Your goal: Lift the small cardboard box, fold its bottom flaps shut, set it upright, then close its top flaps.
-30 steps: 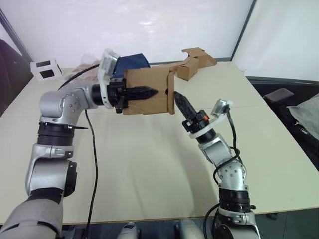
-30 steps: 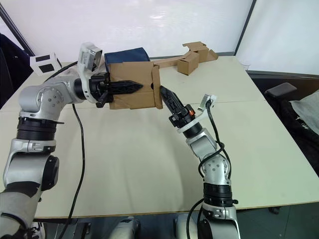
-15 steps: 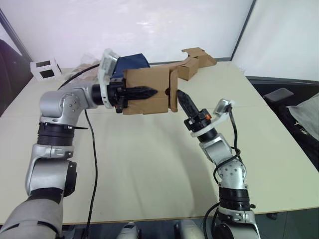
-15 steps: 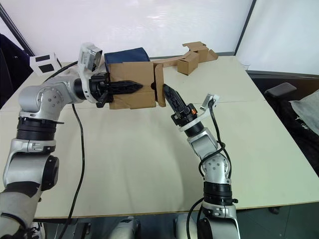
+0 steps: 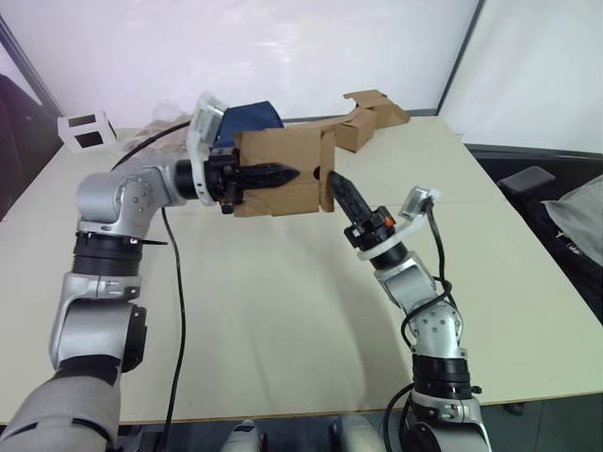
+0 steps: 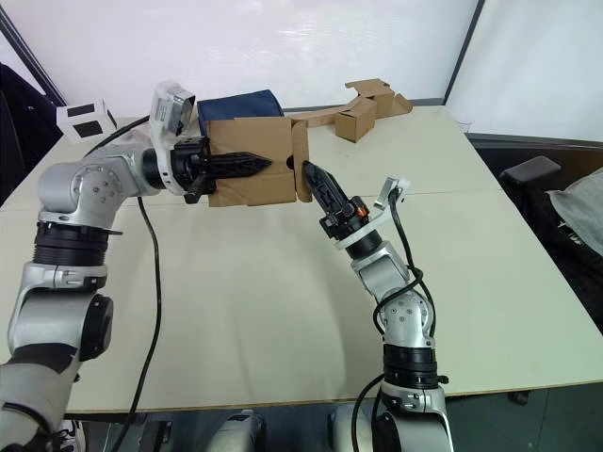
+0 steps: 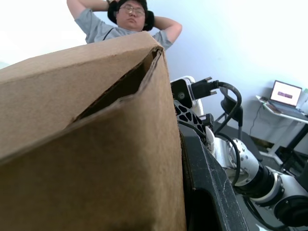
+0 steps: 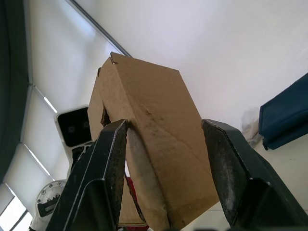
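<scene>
The small cardboard box (image 5: 278, 174) hangs in the air over the back of the table, lying on its side. My left gripper (image 5: 271, 174) is shut on one of its walls, with one black finger (image 7: 202, 187) lying along the outside. A flap (image 5: 326, 179) on the box's right end stands nearly closed. My right gripper (image 5: 337, 182) points up at that flap from the lower right, partly open, its fingers (image 8: 113, 144) apart before the box (image 8: 154, 144). Whether they touch the flap I cannot tell.
At the back right lies a brown box joined to a cardboard strip (image 5: 363, 122). A white box with black squares (image 5: 85, 130) sits at the back left, a dark blue object (image 5: 254, 115) behind the held box. A person (image 7: 130, 14) sits nearby.
My right gripper eased away from the end flap, then moved back toward it a little. The flap now sits slightly further out from the box. The left arm held the box still.
</scene>
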Motion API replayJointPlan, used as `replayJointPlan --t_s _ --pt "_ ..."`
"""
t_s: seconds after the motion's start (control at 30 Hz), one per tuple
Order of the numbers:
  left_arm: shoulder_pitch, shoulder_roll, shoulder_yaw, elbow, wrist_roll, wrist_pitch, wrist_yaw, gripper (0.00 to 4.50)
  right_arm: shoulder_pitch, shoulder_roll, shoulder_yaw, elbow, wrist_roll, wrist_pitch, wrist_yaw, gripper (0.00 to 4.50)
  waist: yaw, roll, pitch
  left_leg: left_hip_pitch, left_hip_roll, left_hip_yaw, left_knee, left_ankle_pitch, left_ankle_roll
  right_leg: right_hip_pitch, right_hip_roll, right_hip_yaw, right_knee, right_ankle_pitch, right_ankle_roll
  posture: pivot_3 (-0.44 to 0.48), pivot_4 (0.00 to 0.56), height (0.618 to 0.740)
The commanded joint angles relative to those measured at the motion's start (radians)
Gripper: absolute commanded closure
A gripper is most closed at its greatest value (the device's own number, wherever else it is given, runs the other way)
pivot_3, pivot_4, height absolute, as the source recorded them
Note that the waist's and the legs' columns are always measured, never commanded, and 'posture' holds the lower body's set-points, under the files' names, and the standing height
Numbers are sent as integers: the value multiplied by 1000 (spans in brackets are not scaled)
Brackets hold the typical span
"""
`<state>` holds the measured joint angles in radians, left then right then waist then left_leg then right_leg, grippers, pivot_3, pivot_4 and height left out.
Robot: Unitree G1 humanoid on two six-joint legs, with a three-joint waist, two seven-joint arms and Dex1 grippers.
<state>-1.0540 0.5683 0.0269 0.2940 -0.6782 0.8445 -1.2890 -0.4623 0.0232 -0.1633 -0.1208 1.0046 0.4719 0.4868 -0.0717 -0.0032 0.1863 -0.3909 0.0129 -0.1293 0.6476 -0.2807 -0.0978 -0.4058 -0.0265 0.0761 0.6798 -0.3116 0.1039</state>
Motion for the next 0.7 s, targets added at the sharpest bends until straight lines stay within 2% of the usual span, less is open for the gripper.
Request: replayJointPlan --t_s 0.03,0.7 --pt "-9 2 28 -34 -18 -9 -4 4500 -22 11 2 -10 -4 -16 -2 1992 0 0 0 0 0 0 0 0 0 0 0 0 0 0 0 0 150 740" --pt "-26 -4 28 25 1 -43 -9 4500 32 10 26 -126 136 88 51 1992 0 0 0 0 0 0 0 0 0 0 0 0 0 0 0 0 150 740"
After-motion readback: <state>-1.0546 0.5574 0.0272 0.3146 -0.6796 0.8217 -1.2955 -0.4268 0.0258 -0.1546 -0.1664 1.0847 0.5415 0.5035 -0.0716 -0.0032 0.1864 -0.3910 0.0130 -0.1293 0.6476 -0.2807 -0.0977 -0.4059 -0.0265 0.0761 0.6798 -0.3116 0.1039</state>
